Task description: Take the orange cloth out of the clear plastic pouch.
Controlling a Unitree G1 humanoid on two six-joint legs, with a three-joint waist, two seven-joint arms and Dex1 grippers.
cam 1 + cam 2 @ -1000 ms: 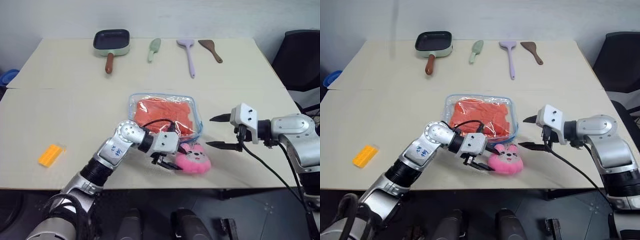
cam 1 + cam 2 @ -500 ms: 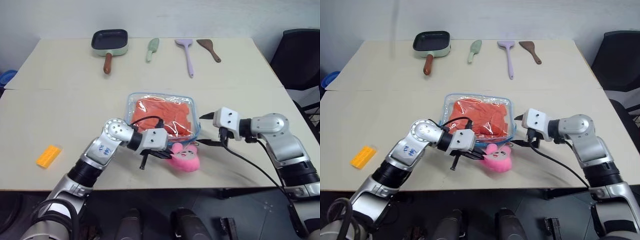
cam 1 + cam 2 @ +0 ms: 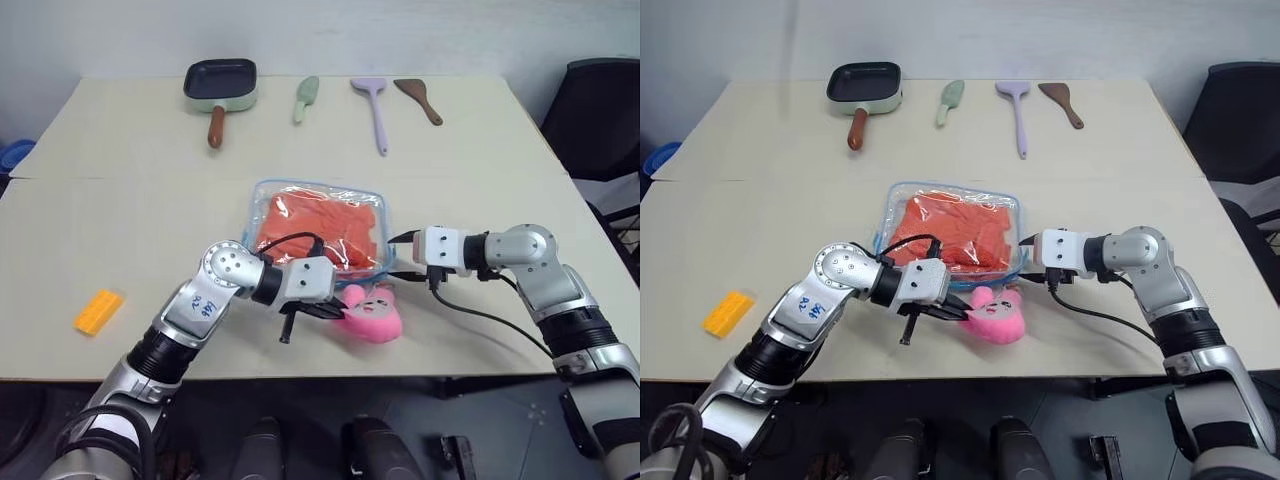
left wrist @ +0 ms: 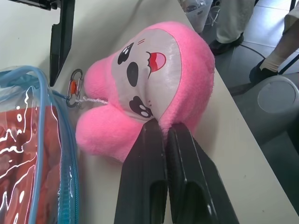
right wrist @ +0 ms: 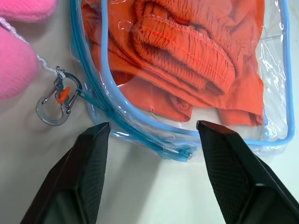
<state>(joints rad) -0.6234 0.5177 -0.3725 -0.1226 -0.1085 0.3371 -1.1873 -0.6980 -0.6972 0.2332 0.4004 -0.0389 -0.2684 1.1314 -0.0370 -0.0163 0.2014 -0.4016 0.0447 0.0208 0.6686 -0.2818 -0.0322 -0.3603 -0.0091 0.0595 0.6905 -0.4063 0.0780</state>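
Orange cloth: sits folded inside the clear plastic pouch, not out yet.
Pouch: lies flat in the middle of the table, zipper along the near edge, likely where it opens.
Pink plush charm: lies just beside the near edge of the pouch, tied to the zipper by a thin string and a small metal clip.
Left gripper: fingers pressed tight together, tips against the underside of the plush (cannot tell if any fur is pinched). Seems placed there to hold the charm end steady so the pouch does not slide.
Right gripper: fingers spread wide apart, holding nothing, one on each side of the pouch's zipper corner. Looks lined up to pinch that edge.
Step in hand: getting a grip on the pouch before opening it.
Watch out: thin plastic may slip or bunch up when pinched.
Far side of table: a pan and three spatulas, well apart from the work.
Yellow-orange brick: near the left edge, not part of the job.
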